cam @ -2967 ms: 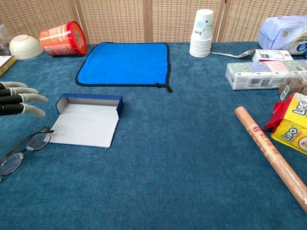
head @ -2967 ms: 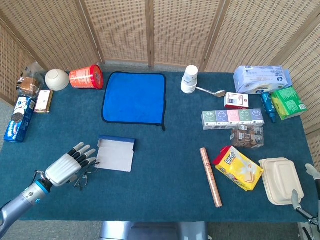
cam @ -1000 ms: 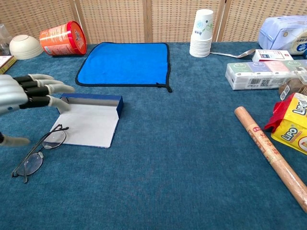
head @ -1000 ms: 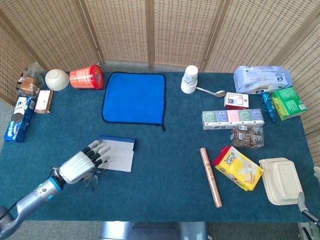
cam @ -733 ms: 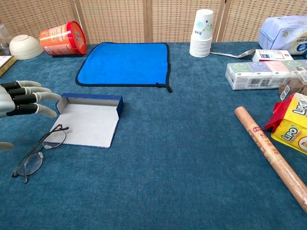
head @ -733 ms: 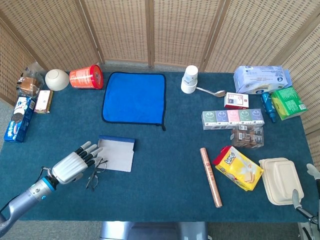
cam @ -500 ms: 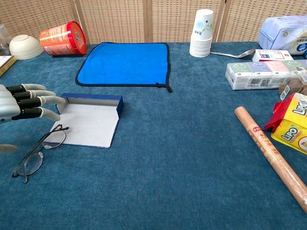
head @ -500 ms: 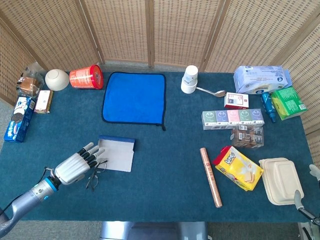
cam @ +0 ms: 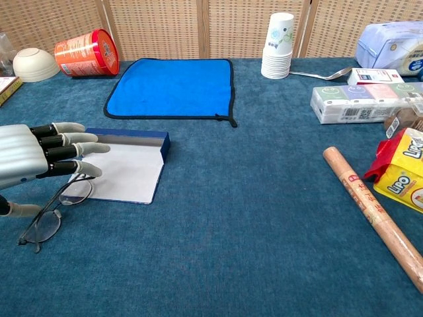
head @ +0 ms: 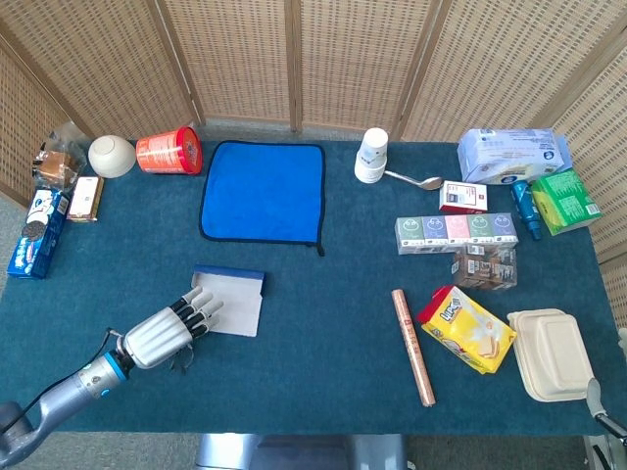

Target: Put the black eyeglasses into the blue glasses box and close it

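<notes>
Blue cloth (head: pixel 263 191), red can (head: pixel 168 152), paper cups (head: pixel 371 155), brown roll (head: pixel 413 346).

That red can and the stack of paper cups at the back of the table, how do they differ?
The red can lies on its side at the back left; the stack of paper cups stands upright further right, beside a spoon. The can is red-orange with print; the cups are white with a small pattern. The can is a single item, while the cups are several nested together. Both sit near the wicker screen.
</notes>
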